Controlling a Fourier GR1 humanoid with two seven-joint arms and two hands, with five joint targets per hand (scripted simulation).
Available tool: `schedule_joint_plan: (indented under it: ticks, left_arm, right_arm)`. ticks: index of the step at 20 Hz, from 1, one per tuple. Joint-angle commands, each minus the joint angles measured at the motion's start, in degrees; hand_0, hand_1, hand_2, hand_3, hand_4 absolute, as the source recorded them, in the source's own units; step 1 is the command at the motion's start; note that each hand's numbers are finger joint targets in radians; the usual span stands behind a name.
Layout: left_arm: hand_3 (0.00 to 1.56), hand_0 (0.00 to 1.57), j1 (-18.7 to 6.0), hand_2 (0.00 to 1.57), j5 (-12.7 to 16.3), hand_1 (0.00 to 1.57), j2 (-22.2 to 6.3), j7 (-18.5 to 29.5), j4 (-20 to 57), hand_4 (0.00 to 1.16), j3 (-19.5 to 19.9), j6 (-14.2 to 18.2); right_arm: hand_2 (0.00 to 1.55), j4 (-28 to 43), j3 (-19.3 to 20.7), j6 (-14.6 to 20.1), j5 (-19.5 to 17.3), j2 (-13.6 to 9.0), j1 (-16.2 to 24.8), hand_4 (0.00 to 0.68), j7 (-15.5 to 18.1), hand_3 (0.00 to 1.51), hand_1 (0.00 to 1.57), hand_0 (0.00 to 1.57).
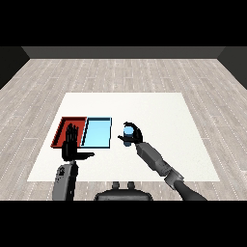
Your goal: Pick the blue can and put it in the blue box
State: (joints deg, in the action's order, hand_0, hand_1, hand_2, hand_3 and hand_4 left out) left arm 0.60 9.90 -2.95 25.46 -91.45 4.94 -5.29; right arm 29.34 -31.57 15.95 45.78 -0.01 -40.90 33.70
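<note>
1. Fingers of the left hand are straight and point toward the far side, the thumb stuck out to the right; this hand holds nothing. It hovers at the near edge of the two trays, left of the seam where they meet, its fingertips overlapping the far part of the red tray.

2. Just right of the red tray, and touching it along one side, lies the light blue tray. Its floor shows nothing inside, so the goal place is free.

3. Right of the blue tray, just off its right wall, the right hand is curled round the blue can. The can stands roughly upright in the grasp, its pale top showing above the fingers. Whether it is lifted off the white table or resting on it I cannot tell from this view.

4. By my reading, the pick is done or nearly so, and the step in hand is the carry to the blue tray.

5. The next move calls for a short shift to the left, with the can high enough to pass over the tray's right wall, then a descent onto the tray floor before the fingers let go.

6. One caution: the left hand sits close to the tray's near left corner, so the can is better set toward the tray's right or far part.
</note>
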Motion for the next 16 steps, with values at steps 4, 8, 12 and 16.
schedule_joint_plan:
  ticks: [4, 8, 12, 16]
  left_arm:
    - [0.00, 0.00, 1.51, 0.00, 2.29, 0.00, -2.16, 3.10, 2.19, 0.00, 2.39, -3.46]
    - [0.00, 0.00, -0.98, 0.00, -0.37, 0.00, 0.47, 3.46, 5.26, 0.00, -0.43, -1.63]
    - [0.00, 0.00, 0.85, 0.00, -2.69, 0.00, 1.81, -2.31, -2.53, 0.00, -3.83, 1.49]
    - [0.00, 0.00, -0.58, 0.00, -4.56, 0.00, 0.46, 2.42, 5.44, 0.00, -3.33, -0.51]
  right_arm:
    - [1.49, -1.84, -3.49, 4.15, 1.82, 0.01, -2.42, 0.678, -2.17, 1.44, 1.56, 1.56]
    - [1.48, 1.61, 0.70, 3.77, -4.76, -0.02, -1.70, 0.672, -3.96, 1.43, 1.55, 1.55]
    - [1.46, 7.50, 2.75, 6.36, -9.00, -0.74, 0.45, 0.657, -4.49, 1.42, 1.50, 1.50]
    - [1.45, 8.25, 1.90, 7.59, -10.63, -0.02, -1.59, 0.649, -3.31, 1.41, 1.47, 1.47]
